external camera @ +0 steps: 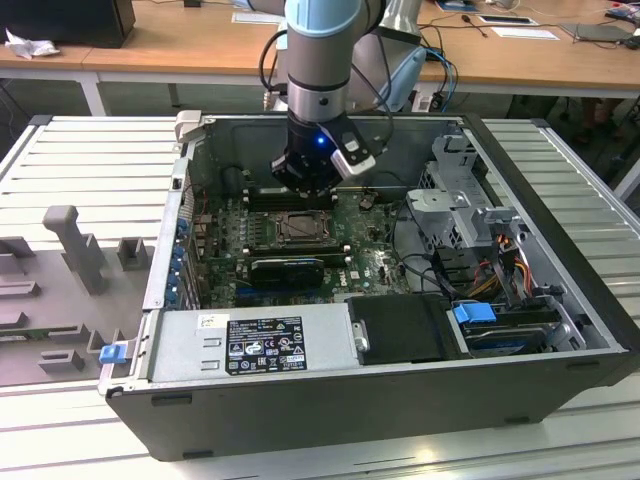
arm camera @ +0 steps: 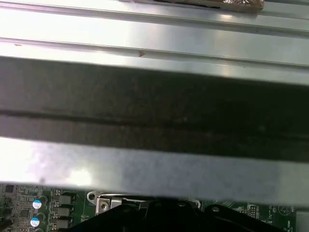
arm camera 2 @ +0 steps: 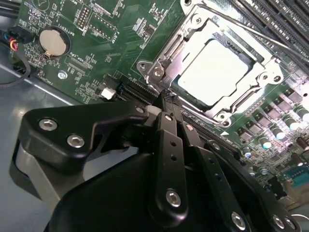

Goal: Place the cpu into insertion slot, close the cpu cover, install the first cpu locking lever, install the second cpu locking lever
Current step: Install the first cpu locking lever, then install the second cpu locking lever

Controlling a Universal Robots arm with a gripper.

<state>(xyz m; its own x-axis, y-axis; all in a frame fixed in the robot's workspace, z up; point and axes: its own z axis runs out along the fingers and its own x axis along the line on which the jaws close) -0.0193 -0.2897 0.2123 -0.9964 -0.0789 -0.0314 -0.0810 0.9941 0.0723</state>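
In the second wrist view the cpu (arm camera 2: 216,67) lies flat in the insertion slot (arm camera 2: 155,72), its silver top showing through the window of the cpu cover (arm camera 2: 189,44). The cover lies down over the chip. A thin lever rod (arm camera 2: 270,38) runs along the socket's far side. My gripper (arm camera 2: 166,96) is shut with nothing between its black fingers (arm camera 2: 170,140), and the tips sit at one corner of the socket frame. In the exterior view the gripper (external camera: 308,180) hangs just above the insertion slot (external camera: 298,228) inside the open computer case.
Long black memory slots (arm camera 2: 275,19) run beside the socket. A coin battery (arm camera 2: 53,41) sits on the green board. A black card (external camera: 286,268), the power supply (external camera: 250,345), a drive cage (external camera: 470,200) and cables (external camera: 500,270) crowd the case. The case wall (arm camera: 154,101) is close.
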